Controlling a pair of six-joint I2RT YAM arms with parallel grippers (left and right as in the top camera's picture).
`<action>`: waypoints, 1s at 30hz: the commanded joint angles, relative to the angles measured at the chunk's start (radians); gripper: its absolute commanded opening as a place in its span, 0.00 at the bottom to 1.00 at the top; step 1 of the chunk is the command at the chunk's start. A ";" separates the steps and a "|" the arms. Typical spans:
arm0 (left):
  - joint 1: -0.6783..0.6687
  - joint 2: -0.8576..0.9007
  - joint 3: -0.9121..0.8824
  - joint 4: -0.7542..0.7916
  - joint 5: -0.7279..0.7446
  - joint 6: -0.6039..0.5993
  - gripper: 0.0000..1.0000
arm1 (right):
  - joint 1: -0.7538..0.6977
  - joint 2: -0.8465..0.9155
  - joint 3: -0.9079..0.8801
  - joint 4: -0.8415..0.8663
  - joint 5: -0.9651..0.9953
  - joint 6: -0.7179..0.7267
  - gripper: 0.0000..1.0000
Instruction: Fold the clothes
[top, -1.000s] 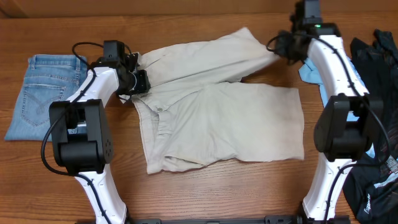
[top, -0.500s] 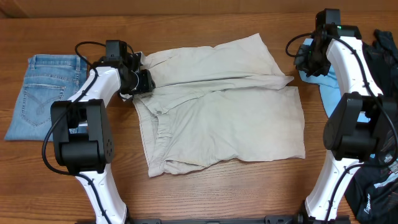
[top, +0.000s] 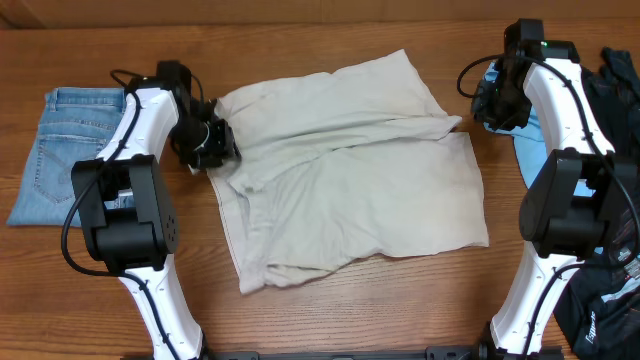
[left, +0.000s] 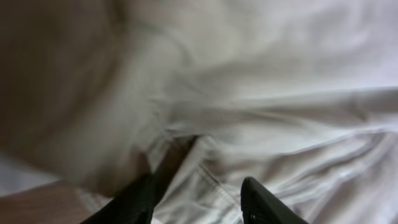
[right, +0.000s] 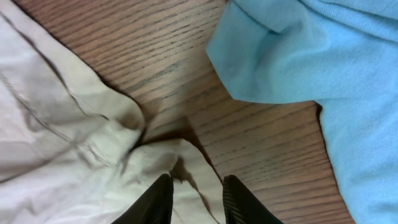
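Shorts: I see the cream shorts (top: 350, 170) spread mid-table (top: 330, 325), with one leg laid across the top and the waistband end at the left.
Left gripper (top: 210, 145): it sits at the waistband corner. My wrist view is blurred, but the fingers (left: 134, 202) stand apart over a cloth fold.
Right gripper (top: 490, 105): it is low over the leg hem, jaws parted, and the cloth lies loose below them.
Jeans (top: 70, 150): folded at the far left.
Blue shirt (right: 298, 56): near the hem, not touching it.

The cream shorts (top: 350, 190) lie spread and wrinkled, waistband leftward, the upper leg overlapping the lower.
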 joint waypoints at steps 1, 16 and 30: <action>0.015 0.016 0.017 -0.130 0.227 0.019 0.53 | 0.002 -0.006 0.000 -0.003 -0.005 -0.044 0.31; -0.010 0.013 0.019 -0.348 0.139 0.037 0.55 | 0.002 -0.006 0.000 -0.029 -0.024 -0.093 0.31; -0.050 0.013 -0.131 -0.218 0.019 -0.093 0.61 | 0.002 -0.006 0.000 -0.033 -0.024 -0.093 0.31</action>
